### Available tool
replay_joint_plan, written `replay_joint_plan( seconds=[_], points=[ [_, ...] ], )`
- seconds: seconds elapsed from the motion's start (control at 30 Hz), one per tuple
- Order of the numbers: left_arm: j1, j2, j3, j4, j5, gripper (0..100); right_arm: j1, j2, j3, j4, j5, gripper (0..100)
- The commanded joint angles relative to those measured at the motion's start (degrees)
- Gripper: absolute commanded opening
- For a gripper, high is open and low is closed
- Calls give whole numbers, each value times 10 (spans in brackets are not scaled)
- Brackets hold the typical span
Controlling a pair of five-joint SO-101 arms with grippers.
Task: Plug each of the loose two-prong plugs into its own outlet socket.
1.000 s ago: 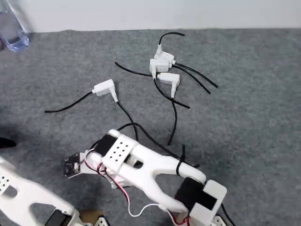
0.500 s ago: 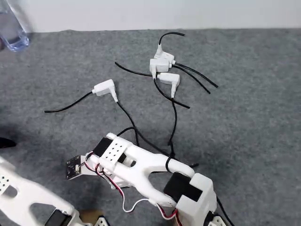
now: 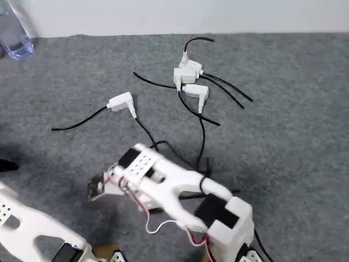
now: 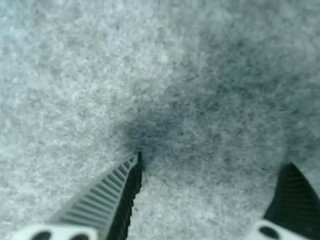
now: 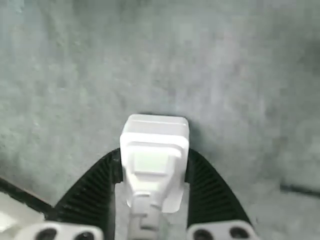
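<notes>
My right gripper (image 5: 154, 152) is shut on a white plug body (image 5: 155, 142), held just above the grey carpet. In the high view that arm (image 3: 174, 185) stretches across the near middle, and its gripper is hidden beneath it. A loose white plug (image 3: 121, 101) with a black cable lies left of centre. At the far middle, a cluster of joined white plug and socket pieces (image 3: 187, 73) lies with another white piece (image 3: 196, 90) just in front. My left gripper (image 4: 214, 161) hangs open over bare carpet, holding nothing.
Black cables (image 3: 202, 136) trail over the carpet between the far cluster and the right arm. A clear plastic bottle (image 3: 13, 33) stands at the far left corner. The left arm's white links (image 3: 32, 229) fill the near left corner.
The right arm's wrist has shifted a little toward the far side and to the right. The loose plug and the far cluster have not moved.
</notes>
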Motion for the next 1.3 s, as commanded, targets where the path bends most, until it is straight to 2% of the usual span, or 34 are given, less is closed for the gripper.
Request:
replay_joint_plan(
  seconds=[0.0, 0.13, 0.27, 0.37, 0.57, 0.67, 0.9, 1.13, 1.27],
  points=[
    [-19, 84, 7, -36, -4, 411, 63, -114, -11, 24, 35, 8],
    [-20, 84, 5, -23, -4, 411, 129, -206, -38, 68, 34, 8],
    [-12, 78, -3, 20, -4, 411, 217, -269, -69, 56, 31, 8],
    [-4, 81, -36, 67, -4, 411, 282, -281, -72, -15, 31, 8],
    [-4, 84, -85, 132, -4, 411, 385, -218, -71, -247, 12, 8],
    [-4, 84, -89, 134, -4, 411, 399, -158, -72, -338, -19, 8],
    [15, 79, -91, 135, -4, 410, 402, -58, -72, -490, -19, 8],
    [37, 84, -91, 134, -4, 410, 411, 34, -75, -560, -21, 8],
    [45, 84, -90, 133, -4, 410, 411, 80, -106, -544, -23, 26]
  ],
)
